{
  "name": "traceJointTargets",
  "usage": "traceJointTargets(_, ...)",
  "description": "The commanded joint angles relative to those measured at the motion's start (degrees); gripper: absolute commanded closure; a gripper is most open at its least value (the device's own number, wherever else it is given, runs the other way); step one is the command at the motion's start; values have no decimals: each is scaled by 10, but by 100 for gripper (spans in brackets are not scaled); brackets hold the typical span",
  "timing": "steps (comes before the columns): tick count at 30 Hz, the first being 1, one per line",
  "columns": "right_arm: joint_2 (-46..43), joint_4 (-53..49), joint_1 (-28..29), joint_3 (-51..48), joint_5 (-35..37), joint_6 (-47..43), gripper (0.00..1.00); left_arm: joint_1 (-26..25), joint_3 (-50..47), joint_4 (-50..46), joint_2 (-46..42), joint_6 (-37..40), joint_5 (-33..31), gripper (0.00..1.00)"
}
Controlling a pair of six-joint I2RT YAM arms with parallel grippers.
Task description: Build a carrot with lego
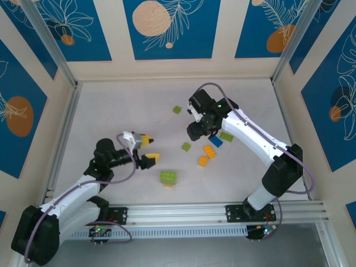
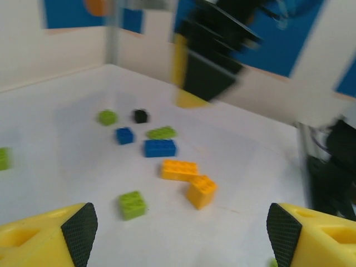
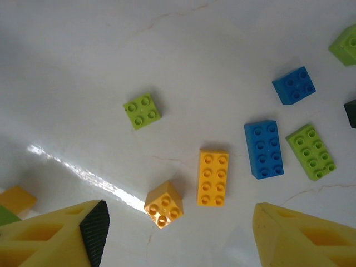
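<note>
The lego lies loose on the white table [image 1: 122, 111]. In the right wrist view I look down on a long orange brick [image 3: 213, 177], a small tilted orange brick [image 3: 164, 203], a small green brick [image 3: 142, 110], a long blue brick [image 3: 263, 148], a long green brick [image 3: 311, 151] and a small blue brick [image 3: 293, 85]. My right gripper [image 3: 181, 239] hovers open above the two orange bricks, touching nothing. My left gripper [image 2: 181, 236] is open and empty, facing the same cluster from the left, with the small green brick [image 2: 132, 204] nearest. A tiny black brick [image 2: 141, 115] lies further back.
A green block with orange under it [image 1: 168, 177] sits near the front, below and right of my left gripper [image 1: 148, 149]. A lone green brick [image 1: 177, 109] lies behind my right gripper [image 1: 196, 132]. Walls with blue panels enclose the table; a rail [image 1: 222, 211] runs along the near edge.
</note>
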Motion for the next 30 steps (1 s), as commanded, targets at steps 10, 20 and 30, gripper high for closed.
traceJointTargets(10, 158, -32, -31, 164, -67, 1, 30, -89, 8, -60, 18, 144, -51, 17)
traceJointTargets(20, 153, 35, -43, 103, -122, -16, 32, -91, 25, -35, 96, 125, -35, 16)
traceJointTargets(30, 125, 66, -54, 37, -140, -33, 34, -163, -50, 65, 71, 99, -77, 16)
